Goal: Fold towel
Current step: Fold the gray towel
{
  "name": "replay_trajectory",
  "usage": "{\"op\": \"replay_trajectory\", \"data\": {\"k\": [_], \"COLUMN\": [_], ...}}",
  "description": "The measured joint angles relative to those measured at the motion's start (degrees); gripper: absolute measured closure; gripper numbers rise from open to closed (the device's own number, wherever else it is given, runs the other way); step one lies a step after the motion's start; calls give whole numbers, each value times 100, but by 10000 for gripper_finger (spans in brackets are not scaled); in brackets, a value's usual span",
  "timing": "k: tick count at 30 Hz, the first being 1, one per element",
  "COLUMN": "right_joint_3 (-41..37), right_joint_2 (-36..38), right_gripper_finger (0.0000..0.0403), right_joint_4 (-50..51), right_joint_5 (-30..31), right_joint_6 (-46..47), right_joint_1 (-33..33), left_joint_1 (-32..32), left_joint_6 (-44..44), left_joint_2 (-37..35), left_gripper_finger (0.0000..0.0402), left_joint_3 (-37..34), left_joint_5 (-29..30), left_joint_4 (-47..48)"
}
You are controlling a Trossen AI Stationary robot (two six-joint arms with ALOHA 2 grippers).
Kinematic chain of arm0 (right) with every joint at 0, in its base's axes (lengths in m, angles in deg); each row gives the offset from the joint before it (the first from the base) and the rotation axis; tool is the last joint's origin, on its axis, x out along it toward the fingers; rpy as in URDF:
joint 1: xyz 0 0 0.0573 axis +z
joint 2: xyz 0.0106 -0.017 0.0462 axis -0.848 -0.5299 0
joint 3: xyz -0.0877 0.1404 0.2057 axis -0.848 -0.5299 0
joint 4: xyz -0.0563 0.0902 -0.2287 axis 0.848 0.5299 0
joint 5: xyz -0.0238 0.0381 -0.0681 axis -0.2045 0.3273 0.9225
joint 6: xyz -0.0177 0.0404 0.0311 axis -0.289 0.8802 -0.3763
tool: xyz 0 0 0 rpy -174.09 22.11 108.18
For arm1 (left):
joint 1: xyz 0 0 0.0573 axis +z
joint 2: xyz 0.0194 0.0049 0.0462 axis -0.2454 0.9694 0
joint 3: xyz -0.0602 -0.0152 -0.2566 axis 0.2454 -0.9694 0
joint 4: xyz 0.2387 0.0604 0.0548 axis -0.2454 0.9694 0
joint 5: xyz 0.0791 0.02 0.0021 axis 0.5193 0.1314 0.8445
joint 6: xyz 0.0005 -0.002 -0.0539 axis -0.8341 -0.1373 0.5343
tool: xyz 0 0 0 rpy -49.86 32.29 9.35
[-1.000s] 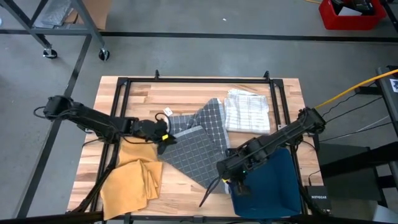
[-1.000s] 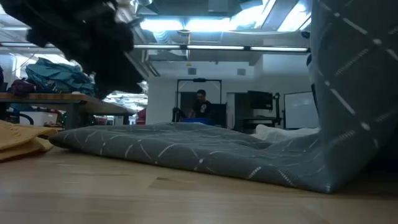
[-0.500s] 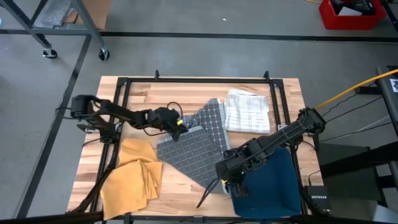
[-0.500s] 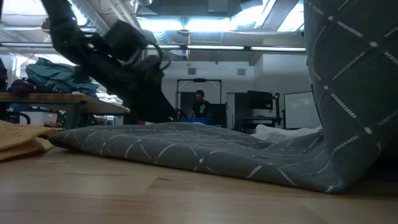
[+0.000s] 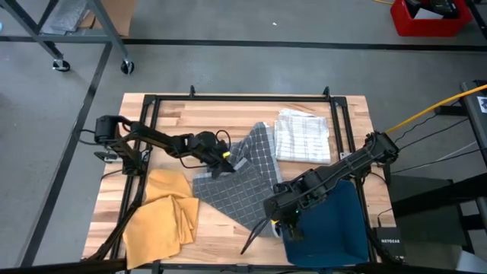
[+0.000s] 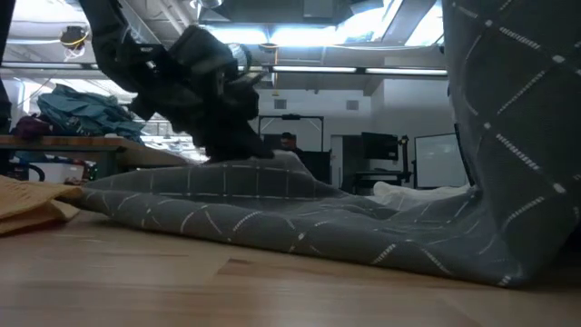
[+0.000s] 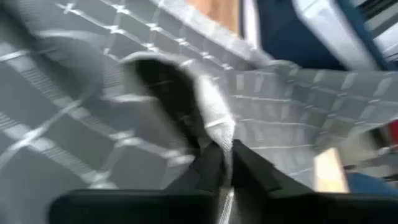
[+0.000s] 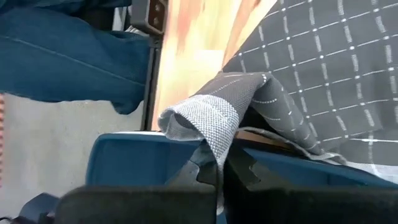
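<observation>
The gray towel lies in the middle of the bench. The left pincer is closed tight on its far edge, lifting it a bit. The right pincer pinches a near corner, probably just above the blue bin.

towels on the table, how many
3: gray grid towel mid-table, white checked one at the far side, yellow one front left. None seems hidden.
</observation>
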Motion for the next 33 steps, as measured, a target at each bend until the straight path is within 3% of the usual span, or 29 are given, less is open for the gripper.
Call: {"op": "replay_trajectory", "data": {"k": [5, 11, 17, 19, 22, 25, 33], "right_joint_3": [0, 0, 0, 0, 0, 0, 0], "right_joint_2": [1, 1, 1, 1, 1, 1, 1], "right_gripper_finger": [399, 399, 398, 398, 398, 398, 398], "right_joint_4": [37, 55, 367, 468, 495, 460, 427], "right_joint_5": [551, 1623, 2247, 2292, 2277, 2036, 1007], "right_joint_6": [-4, 68, 522, 628, 652, 652, 611], "right_joint_1": [-1, -90, -391, -518, -696, -842, -896], "left_joint_1": [0, -14, -369, -627, -1149, -1805, -3190], "left_joint_6": [181, 268, 108, 49, 54, 59, 458], "left_joint_2": [-423, -1222, -2375, -2784, -3295, -3582, -3352], "left_gripper_finger": [396, 399, 400, 400, 400, 401, 376], "left_joint_3": [0, 0, 0, 0, 0, 0, -2], "left_joint_5": [-370, -1492, -3048, -3246, -3204, -2708, -306], "left_joint_4": [43, 289, 1650, 2231, 2918, 3262, 3452]}}
